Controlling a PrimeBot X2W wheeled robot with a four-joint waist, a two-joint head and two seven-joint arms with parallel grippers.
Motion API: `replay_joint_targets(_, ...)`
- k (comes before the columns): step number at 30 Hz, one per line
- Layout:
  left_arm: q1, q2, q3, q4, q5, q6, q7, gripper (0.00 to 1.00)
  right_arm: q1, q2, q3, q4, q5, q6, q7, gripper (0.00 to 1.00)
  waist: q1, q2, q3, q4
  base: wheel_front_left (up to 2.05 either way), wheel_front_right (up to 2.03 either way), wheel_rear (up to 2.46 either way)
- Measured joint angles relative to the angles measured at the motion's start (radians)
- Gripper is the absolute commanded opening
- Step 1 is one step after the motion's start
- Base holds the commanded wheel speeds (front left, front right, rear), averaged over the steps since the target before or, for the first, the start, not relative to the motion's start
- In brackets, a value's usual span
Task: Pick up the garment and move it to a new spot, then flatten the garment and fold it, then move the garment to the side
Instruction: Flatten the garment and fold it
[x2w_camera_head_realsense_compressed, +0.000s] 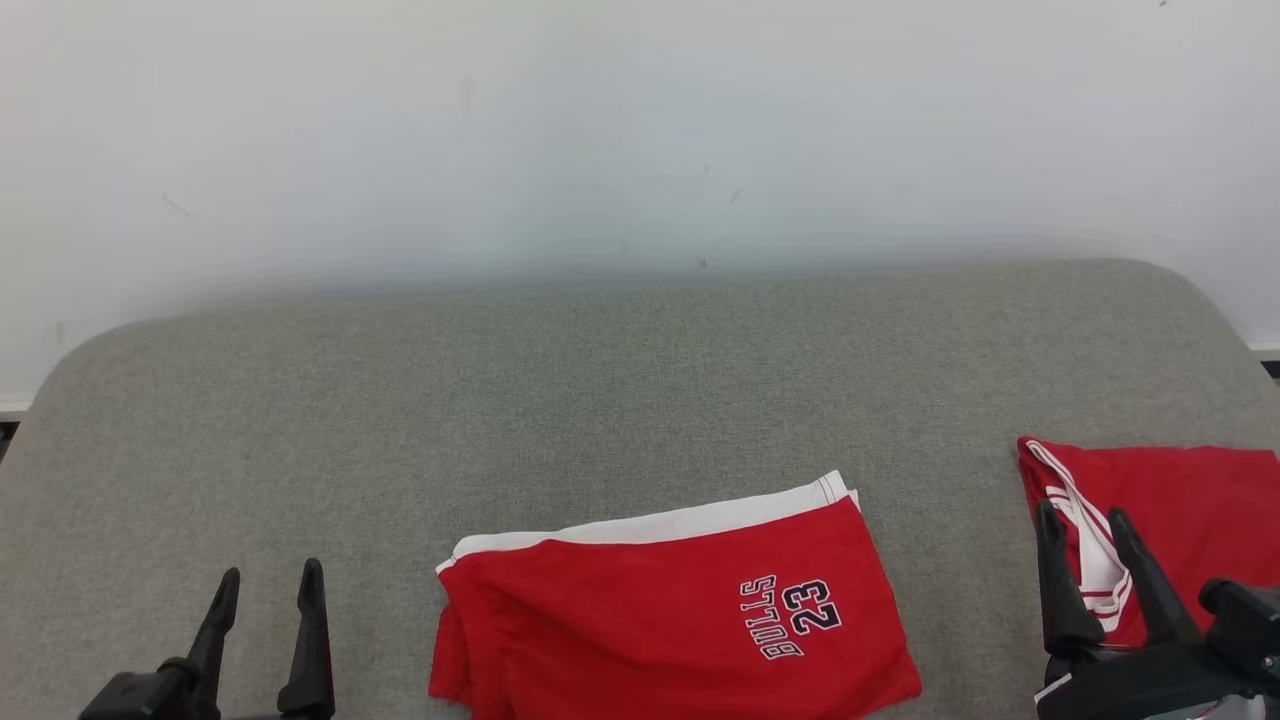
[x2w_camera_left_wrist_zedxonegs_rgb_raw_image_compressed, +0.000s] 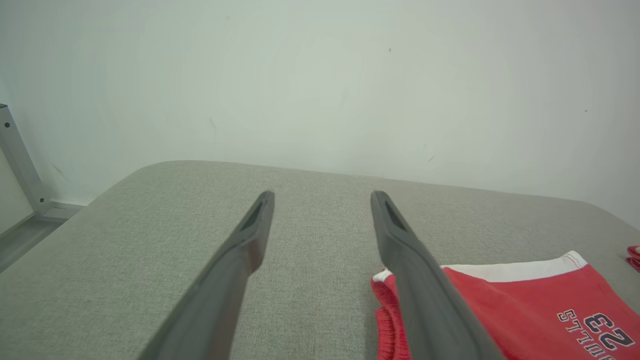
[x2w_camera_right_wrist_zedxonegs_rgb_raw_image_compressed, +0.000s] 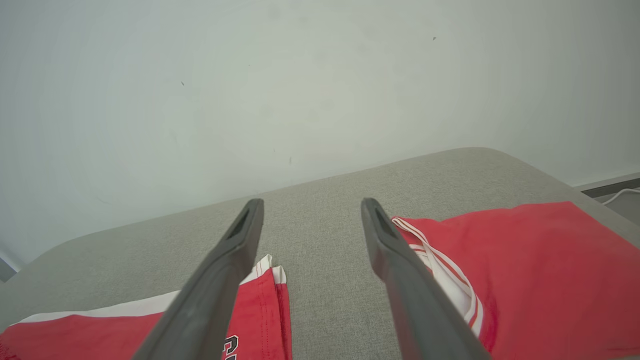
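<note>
The folded shorts (x2w_camera_head_realsense_compressed: 680, 610) lie on the near middle of the grey surface (x2w_camera_head_realsense_compressed: 600, 400), left gripper (x2w_camera_head_realsense_compressed: 271, 572) and right gripper (x2w_camera_head_realsense_compressed: 1082, 512) both wide open and empty, so moving them aside seems next, by gripping an edge.

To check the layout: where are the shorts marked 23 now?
Head view: the shorts lie at the bottom centre of the grey cushion, between the left gripper and the right gripper.

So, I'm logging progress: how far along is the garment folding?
Done, apparently: the red shorts lie folded on the grey surface. In hand: nothing; left gripper and right gripper are open and empty. Left: moving the shorts aside; another red garment lies at right.
</note>
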Motion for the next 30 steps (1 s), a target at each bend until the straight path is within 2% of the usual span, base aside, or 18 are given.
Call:
replay_joint_targets(7,0.022,-0.014,0.007,-0.019,0.024,0.000,0.010,1.00,0.000,0.000,0.006,0.032,-0.006,0.016,-0.029,1.00,0.0000,0.0000,-0.003,-0.005,0.00,0.00,0.00)
replay_joint_targets(22,0.042,-0.027,0.006,-0.055,0.065,0.000,0.059,1.00,-0.001,0.005,0.004,0.067,-0.005,0.025,-0.052,1.00,0.0000,0.0000,0.008,0.005,0.00,0.00,0.00)
replay_joint_targets(27,0.048,-0.029,0.008,-0.073,0.075,0.000,0.075,1.00,-0.022,0.003,0.008,0.119,0.016,0.012,0.036,1.00,0.0000,0.0000,0.019,0.007,0.00,0.00,0.00)
replay_joint_targets(30,0.048,-0.033,0.008,-0.075,0.078,0.000,0.081,1.00,-0.080,-0.013,0.036,0.141,-0.007,-0.011,0.112,1.00,0.0000,0.0000,0.030,0.009,0.00,0.00,0.00)
